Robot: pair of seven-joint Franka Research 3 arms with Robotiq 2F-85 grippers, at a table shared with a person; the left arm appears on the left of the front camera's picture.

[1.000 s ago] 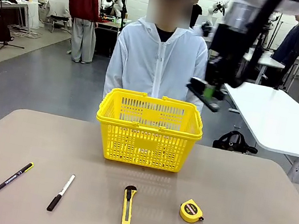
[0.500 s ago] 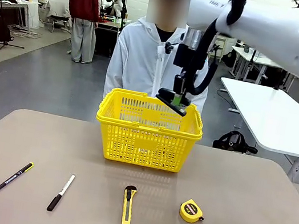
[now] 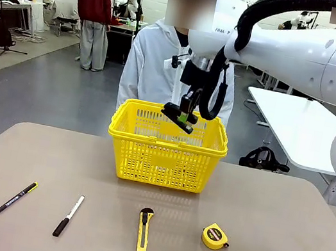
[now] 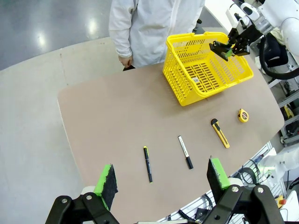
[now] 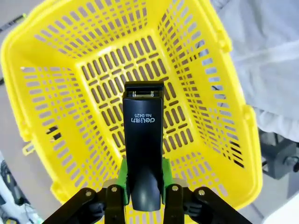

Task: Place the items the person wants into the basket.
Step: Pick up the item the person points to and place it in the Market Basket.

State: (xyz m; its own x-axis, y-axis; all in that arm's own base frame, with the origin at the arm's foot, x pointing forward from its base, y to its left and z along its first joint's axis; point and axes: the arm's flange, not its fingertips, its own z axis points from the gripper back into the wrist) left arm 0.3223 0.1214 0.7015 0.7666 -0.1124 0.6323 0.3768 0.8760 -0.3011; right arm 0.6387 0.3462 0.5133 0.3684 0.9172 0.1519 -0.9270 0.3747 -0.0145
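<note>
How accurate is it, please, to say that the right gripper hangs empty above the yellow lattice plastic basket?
Not quite. The right gripper is not empty: the right wrist view shows its jaws clamped on a black oblong tool printed "deli No.0425". The rest stands: it hangs above the yellow lattice plastic basket.

"deli No.0425" on black tool [image 5: 144, 140]

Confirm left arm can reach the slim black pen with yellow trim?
Probably yes: left gripper hangs open above the slim black pen, nothing touches it, right gripper holds a black stapler over the yellow plastic basket.
</note>
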